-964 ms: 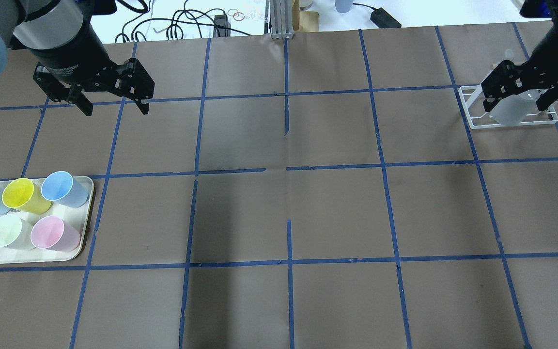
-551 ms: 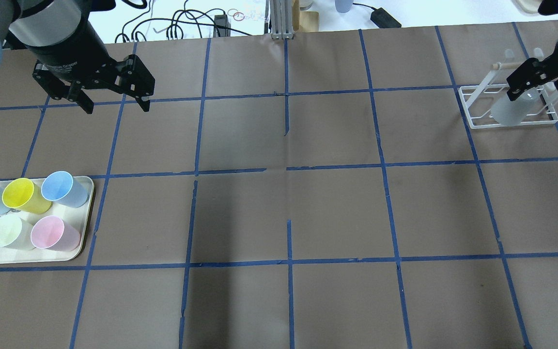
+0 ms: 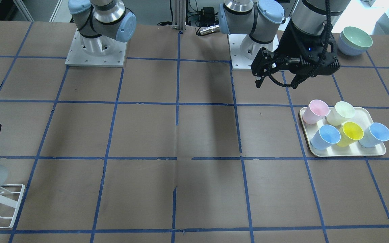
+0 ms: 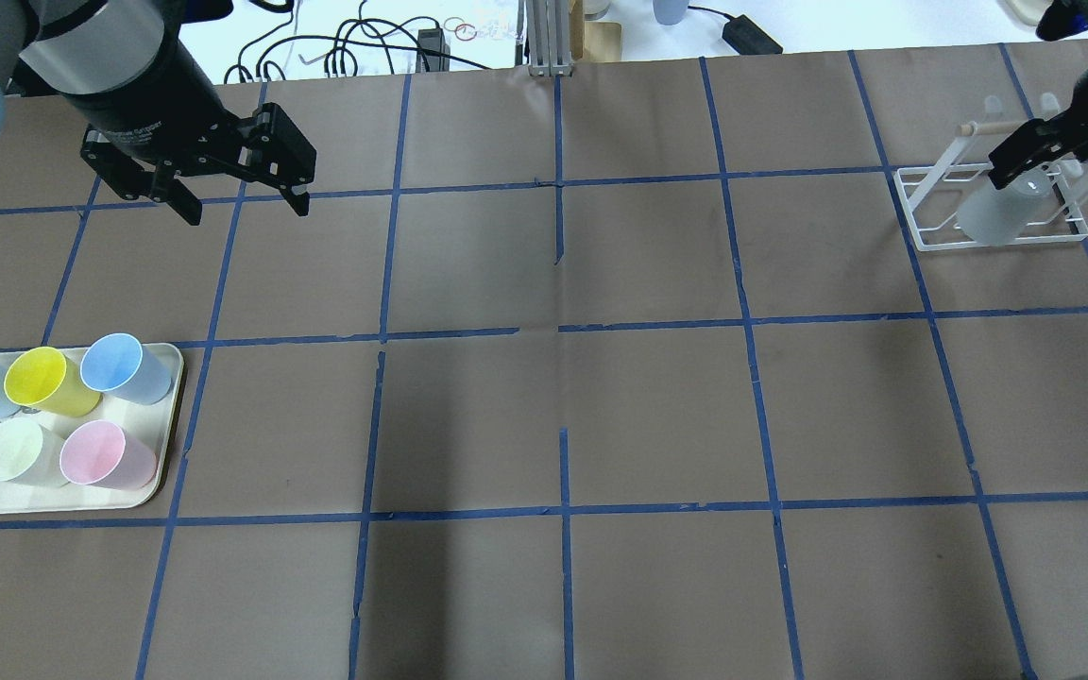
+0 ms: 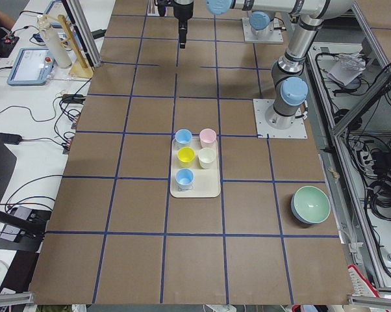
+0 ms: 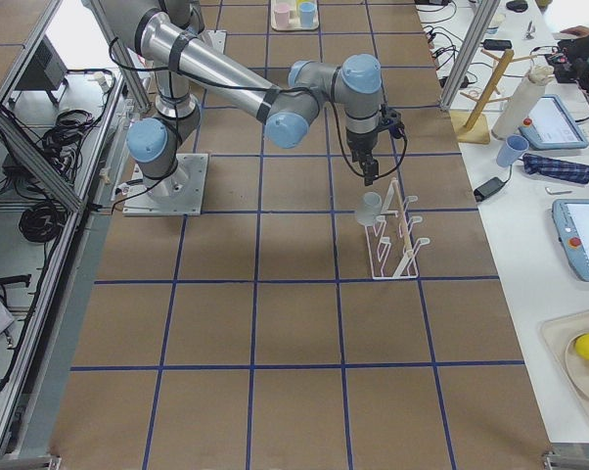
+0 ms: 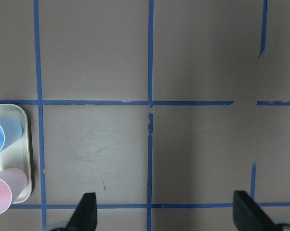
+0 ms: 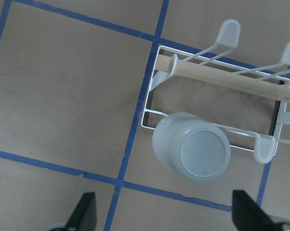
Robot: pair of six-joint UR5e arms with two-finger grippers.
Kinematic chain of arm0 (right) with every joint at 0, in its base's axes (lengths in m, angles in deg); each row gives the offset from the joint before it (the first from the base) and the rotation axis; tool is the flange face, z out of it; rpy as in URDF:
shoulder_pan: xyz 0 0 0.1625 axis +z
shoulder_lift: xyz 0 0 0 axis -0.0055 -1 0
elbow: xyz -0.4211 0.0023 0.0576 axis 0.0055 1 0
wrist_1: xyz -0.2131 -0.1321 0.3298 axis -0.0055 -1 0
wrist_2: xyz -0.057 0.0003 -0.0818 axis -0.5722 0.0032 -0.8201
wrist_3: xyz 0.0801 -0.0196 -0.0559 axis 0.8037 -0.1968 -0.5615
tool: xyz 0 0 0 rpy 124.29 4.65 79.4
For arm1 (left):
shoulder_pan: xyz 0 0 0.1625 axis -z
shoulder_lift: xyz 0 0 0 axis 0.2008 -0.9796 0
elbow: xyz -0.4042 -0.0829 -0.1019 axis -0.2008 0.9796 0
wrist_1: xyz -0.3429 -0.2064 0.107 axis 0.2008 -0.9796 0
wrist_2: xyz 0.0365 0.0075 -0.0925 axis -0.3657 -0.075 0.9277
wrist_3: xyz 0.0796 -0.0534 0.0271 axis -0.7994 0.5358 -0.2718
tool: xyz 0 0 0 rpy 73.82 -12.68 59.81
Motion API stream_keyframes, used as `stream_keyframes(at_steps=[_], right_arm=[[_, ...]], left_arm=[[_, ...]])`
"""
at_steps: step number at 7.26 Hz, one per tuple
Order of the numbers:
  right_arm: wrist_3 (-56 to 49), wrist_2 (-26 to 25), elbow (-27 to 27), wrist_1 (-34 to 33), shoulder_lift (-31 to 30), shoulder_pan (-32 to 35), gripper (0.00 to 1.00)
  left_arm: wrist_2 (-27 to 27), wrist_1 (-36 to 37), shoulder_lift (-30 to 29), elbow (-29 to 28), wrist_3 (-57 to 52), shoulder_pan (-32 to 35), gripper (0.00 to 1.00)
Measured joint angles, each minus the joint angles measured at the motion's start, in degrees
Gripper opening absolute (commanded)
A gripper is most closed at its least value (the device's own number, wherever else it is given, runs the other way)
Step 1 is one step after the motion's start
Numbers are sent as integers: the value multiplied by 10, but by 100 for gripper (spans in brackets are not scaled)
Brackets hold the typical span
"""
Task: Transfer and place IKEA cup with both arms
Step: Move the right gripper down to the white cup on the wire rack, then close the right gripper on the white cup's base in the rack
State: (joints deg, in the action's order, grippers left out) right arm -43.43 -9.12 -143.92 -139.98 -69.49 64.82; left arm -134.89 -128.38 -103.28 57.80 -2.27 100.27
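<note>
The IKEA cup point(image 8: 192, 152) sits mouth-down, its flat base turned up, on the robot-facing side of a white wire rack point(image 8: 151, 94). The rack carries a wooden dowel point(image 8: 231, 80) along its top and stands in the right half of the worktop point(image 4: 657, 406), near the long edge opposite the robot. The right gripper point(image 8: 164, 215) hangs above the cup without touching it. Its two fingers are spread wide and hold nothing, and the cup lies outside the span between them. The left gripper point(image 4: 246, 210) hovers over bare worktop in the left half, about midway across the worktop's depth. Its fingers are likewise spread wide and empty. In that left half, also about midway across the worktop's depth, a cream tray point(image 4: 34, 501) holds five upright pastel cups point(image 4: 39, 378): two blue, one yellow, one green and one pink. Two stacked bowls point(image 3: 355, 41), green over blue, rest close to the robot's own long edge, beyond the left arm's base toward the left end.
</note>
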Motion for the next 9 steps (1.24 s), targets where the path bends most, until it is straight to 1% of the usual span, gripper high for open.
stream_keyframes(at_steps=[3,9], right_arm=[[-17,1,0,-27,29,-15,100],[-18,0,1,-61,73,-17,100]], left_arm=[[-1,0,1,0,0,0,100],[0,0,1,0,0,0,100]])
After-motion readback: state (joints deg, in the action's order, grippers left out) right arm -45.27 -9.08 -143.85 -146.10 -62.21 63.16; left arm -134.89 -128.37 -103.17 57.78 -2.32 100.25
